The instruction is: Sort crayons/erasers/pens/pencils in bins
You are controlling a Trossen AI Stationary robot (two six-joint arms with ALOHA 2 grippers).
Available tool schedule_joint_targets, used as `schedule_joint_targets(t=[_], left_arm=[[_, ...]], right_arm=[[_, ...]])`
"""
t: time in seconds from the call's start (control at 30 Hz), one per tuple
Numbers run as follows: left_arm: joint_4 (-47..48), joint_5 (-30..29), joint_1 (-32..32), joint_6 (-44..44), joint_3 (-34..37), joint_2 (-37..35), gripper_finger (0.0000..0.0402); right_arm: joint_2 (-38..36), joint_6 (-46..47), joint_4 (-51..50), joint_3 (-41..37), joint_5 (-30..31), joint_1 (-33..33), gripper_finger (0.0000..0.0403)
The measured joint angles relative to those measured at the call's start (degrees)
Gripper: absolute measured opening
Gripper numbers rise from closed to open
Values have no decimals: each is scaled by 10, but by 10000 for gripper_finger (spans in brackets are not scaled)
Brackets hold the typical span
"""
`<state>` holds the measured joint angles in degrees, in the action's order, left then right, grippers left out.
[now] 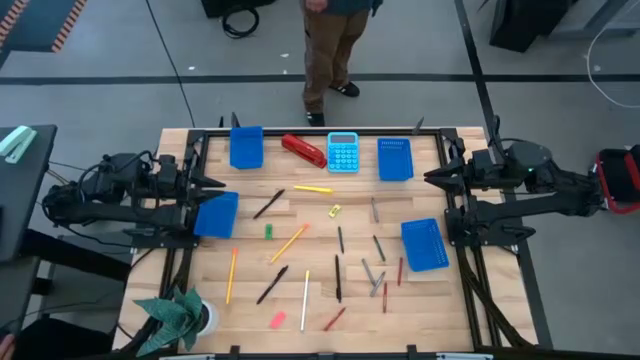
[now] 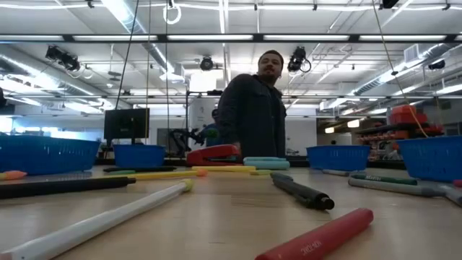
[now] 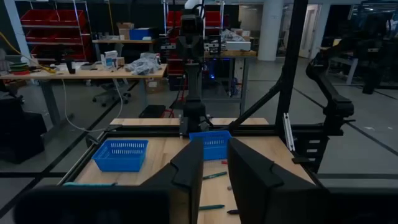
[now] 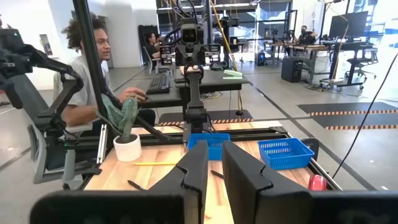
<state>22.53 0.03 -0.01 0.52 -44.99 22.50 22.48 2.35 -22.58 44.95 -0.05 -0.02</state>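
Note:
Pencils lie flat across the wooden table: yellow [image 1: 313, 188], orange [image 1: 288, 243] and white [image 1: 305, 286]. Among them lie black pens [image 1: 268, 204] [image 1: 337, 278], grey crayons [image 1: 372, 272] and red crayons [image 1: 334, 319]. The erasers are yellow [image 1: 335, 210], green [image 1: 268, 231] and pink [image 1: 278, 320]. Blue bins stand at the far left [image 1: 246, 147], far right [image 1: 394, 158], left [image 1: 217, 214] and right [image 1: 424, 244]. My left gripper [image 1: 222, 183] waits at the left edge and my right gripper [image 1: 428, 178] at the right edge. Both are level, with a narrow gap between the fingers and nothing in it.
A red stapler [image 1: 303, 150] and a light-blue calculator [image 1: 343, 152] sit at the far edge between the two far bins. A potted plant [image 1: 180, 315] stands at the near left corner. A person [image 1: 330, 50] stands beyond the far edge.

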Motion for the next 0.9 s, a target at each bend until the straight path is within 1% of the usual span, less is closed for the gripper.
schedule_joint_targets(t=[0.9], left_arm=[[0, 0, 0, 0, 0, 0, 80]], right_arm=[[0, 0, 0, 0, 0, 0, 55]])
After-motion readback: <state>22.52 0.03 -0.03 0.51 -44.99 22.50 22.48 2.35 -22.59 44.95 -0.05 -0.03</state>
